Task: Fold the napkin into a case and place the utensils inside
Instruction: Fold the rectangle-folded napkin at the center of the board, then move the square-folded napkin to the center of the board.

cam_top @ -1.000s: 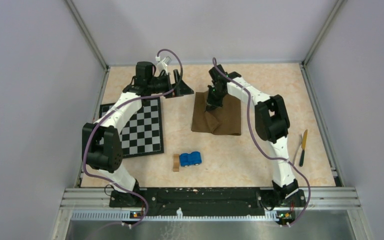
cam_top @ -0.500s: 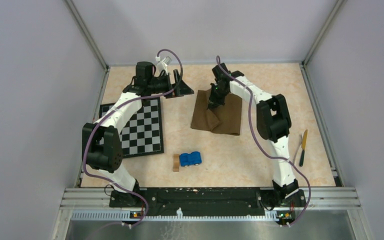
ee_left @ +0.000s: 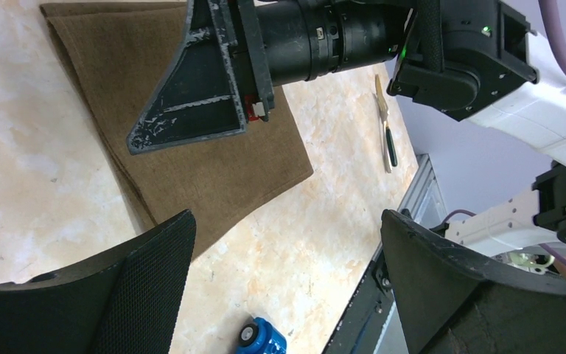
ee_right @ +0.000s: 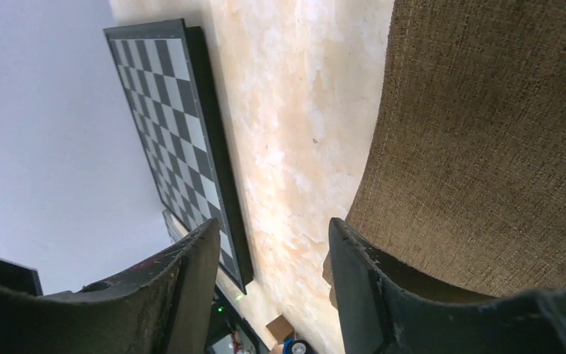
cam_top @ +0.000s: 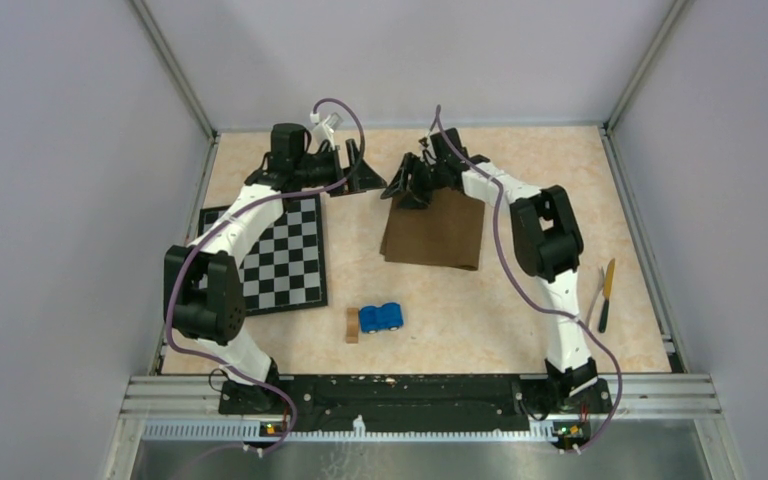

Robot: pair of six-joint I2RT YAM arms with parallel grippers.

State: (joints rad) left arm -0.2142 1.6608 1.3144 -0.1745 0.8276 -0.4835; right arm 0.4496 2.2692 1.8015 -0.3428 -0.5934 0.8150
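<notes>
The dark brown napkin [cam_top: 435, 230] lies flat in the middle of the table, with layered edges along one side [ee_left: 129, 166]. My right gripper [cam_top: 407, 185] hovers open at its far left corner; between the jaws is only bare table [ee_right: 274, 243], and the cloth [ee_right: 486, 140] lies beside the right finger [ee_right: 361, 280]. Just left of it my left gripper [cam_top: 360, 172] stands wide open and empty [ee_left: 286, 221] over the table, apart from the napkin. A utensil with a pale blade and a dark handle [cam_top: 605, 295] lies by the right edge [ee_left: 388, 125].
A checkered mat [cam_top: 280, 255] lies at the left [ee_right: 180, 125]. A blue toy car [cam_top: 381, 317] and a small wooden block [cam_top: 352, 325] sit near the front centre. Metal rails border the table on every side.
My right gripper has opened and let go of the raised cloth, moving back and left to the napkin's far corner. The napkin now lies flat. The left arm has not moved.
</notes>
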